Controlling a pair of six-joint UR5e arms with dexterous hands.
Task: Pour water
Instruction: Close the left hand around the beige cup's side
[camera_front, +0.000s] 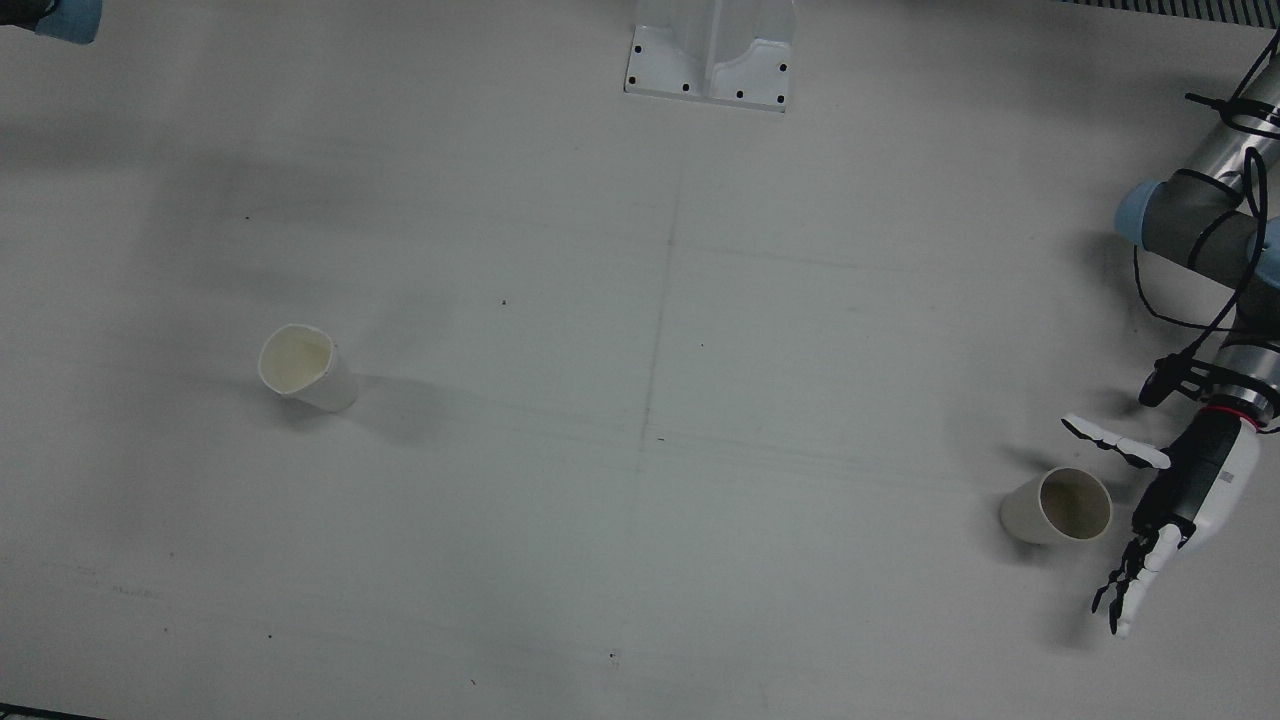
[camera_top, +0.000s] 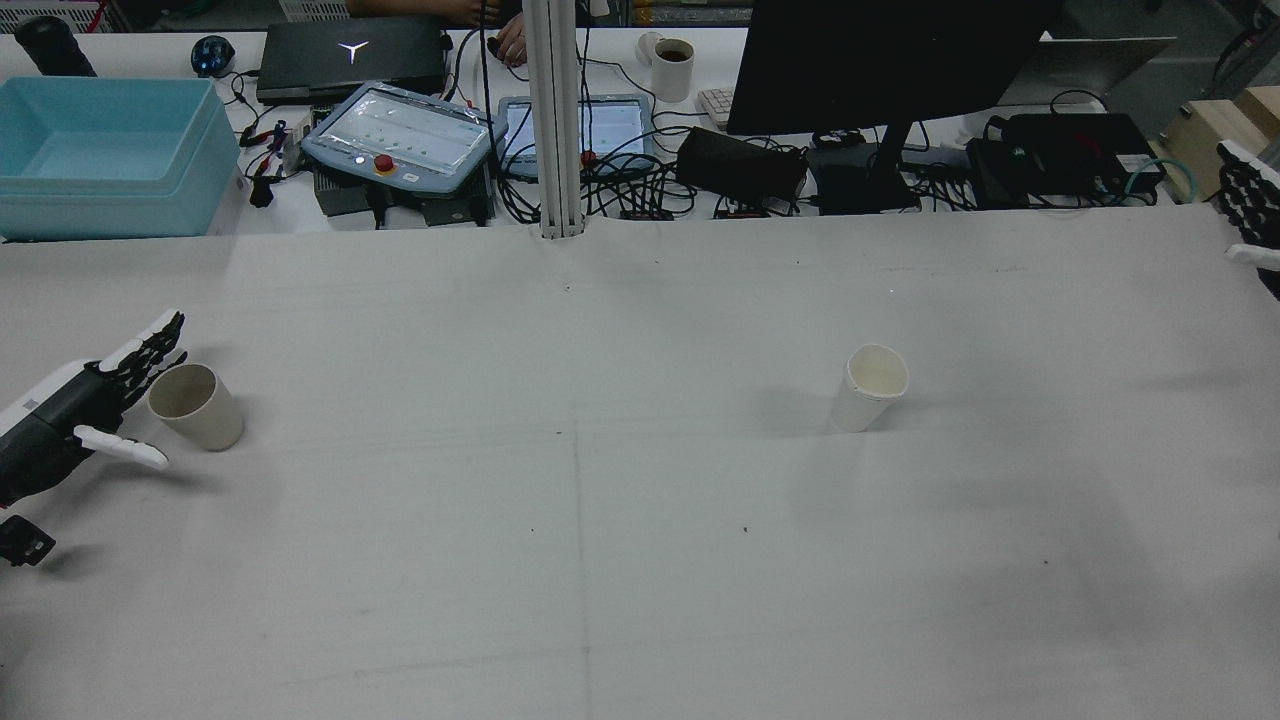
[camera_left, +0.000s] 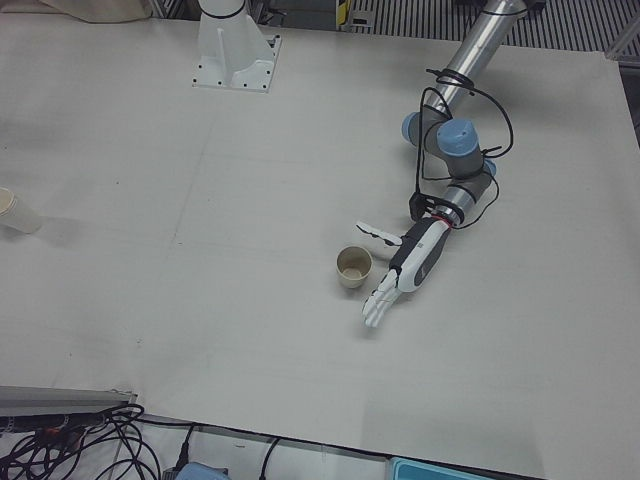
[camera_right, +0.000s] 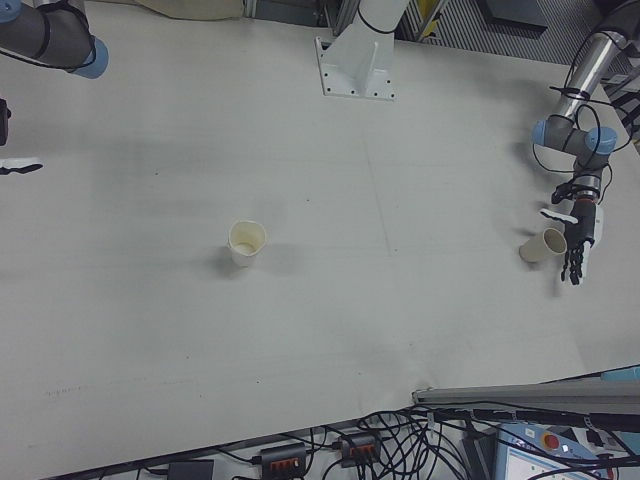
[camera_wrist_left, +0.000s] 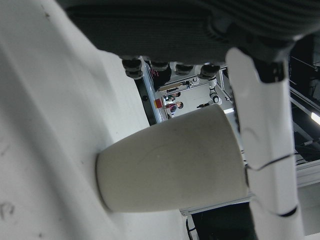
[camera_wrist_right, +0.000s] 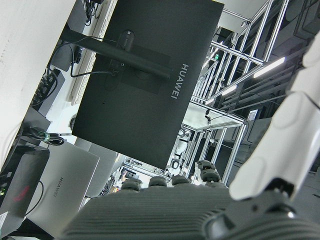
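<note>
A: Which step is this?

B: The reach, by my reading. The left hand (camera_front: 1185, 500) sits at the lower right of the front view, fingers spread and straight, holding nothing. A cup (camera_front: 1058, 507) stands just beside it, inside the open span between thumb and fingers.

A: Touching?

B: I can't tell. In the left hand view the cup (camera_wrist_left: 172, 165) fills the middle of the frame, upright on the table (camera_wrist_left: 45, 125), with the thumb (camera_wrist_left: 265, 150) running along its rim side. Close, but contact isn't clear.

A: And the other cup?

B: The second cup (camera_front: 305, 367) is at centre left of the front view, well apart from the first and standing alone. The rear view shows it right of centre (camera_top: 870, 386).

A: The right hand?

B: The right hand (camera_top: 1250, 210) is only a sliver at the right edge of the rear view, raised above the table. Its own camera sees a monitor (camera_wrist_right: 145, 75), no cup. The fingers look extended rather than curled on anything.

A: Next move?

B: Probably the left hand closes round its cup, firmly but without crushing thin paper, then lifts and carries it across. Whether there is water inside, I can't see.
</note>
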